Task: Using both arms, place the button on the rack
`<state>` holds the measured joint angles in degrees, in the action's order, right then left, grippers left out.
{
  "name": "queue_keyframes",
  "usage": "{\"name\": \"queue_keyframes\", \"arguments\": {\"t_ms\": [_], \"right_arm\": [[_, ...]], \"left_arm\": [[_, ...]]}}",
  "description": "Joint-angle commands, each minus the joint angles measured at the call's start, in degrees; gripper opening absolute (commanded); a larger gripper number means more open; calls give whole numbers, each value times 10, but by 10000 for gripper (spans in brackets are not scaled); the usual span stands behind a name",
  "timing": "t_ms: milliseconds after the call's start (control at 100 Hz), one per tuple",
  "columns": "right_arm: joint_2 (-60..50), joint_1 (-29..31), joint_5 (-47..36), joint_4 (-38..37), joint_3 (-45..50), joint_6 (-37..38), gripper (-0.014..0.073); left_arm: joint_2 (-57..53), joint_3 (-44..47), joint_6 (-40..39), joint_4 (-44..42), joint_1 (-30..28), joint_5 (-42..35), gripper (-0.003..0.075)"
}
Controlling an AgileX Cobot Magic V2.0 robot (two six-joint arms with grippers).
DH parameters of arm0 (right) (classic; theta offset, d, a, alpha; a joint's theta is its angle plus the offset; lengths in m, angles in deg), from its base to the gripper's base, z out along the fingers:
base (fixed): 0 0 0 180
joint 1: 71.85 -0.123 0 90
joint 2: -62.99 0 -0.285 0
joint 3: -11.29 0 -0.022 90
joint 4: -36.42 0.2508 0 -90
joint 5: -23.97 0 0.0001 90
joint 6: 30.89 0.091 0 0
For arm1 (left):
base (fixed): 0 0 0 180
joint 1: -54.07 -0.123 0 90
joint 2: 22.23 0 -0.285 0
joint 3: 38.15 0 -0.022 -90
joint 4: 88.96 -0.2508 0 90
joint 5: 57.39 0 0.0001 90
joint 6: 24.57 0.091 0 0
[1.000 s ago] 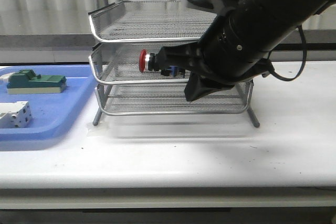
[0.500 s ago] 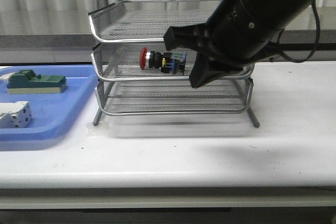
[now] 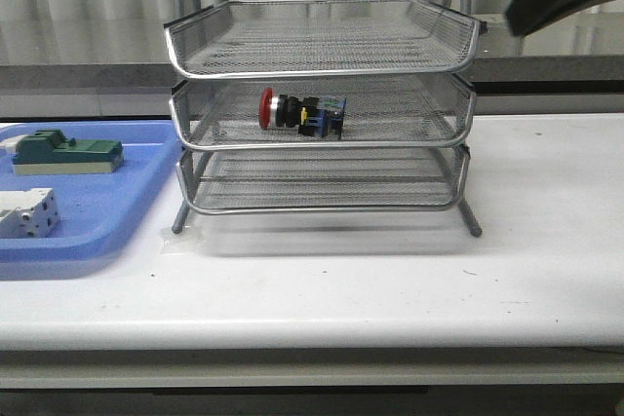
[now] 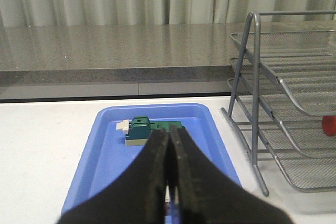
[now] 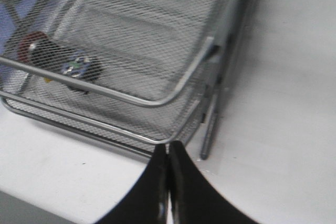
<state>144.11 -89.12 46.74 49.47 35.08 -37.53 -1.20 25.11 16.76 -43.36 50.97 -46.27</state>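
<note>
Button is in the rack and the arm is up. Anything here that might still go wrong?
Two possible risks. The button lies on its side on the middle tier of the rack, so a bump may roll it toward the front lip. The right claw hangs shut near the rack's front corner and leg; a low sweep might clip the frame.

The right hand (image 5: pixel 168 182) is seen with its two dark fingers (image 5: pixel 181 187) pressed together, nothing between them. Beyond them the wire-mesh rack (image 5: pixel 173 90) is seen standing on the white desk (image 5: pixel 283 103). The button (image 5: pixel 58 59) is seen through the mesh, lying on its side in a tier, well apart from the hand.
</note>
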Motion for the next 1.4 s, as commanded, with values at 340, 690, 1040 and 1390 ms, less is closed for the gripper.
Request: {"name": "queue_keyframes", "arguments": {"t_ms": [340,690,1040,1390], "right_arm": [[-288,106,-9,-12,153,-5,-58],[-514,107,-9,-20,258,-5,-58],[-592,107,8,-27,272,-5,-58],[-592,107,8,-27,272,-5,-58]], "left_arm": [[5,-17,-2,11,-1,-33,-20],[5,-17,-2,11,-1,-33,-20],[5,-17,-2,11,-1,-33,-20],[5,-17,-2,11,-1,-33,-20]]}}
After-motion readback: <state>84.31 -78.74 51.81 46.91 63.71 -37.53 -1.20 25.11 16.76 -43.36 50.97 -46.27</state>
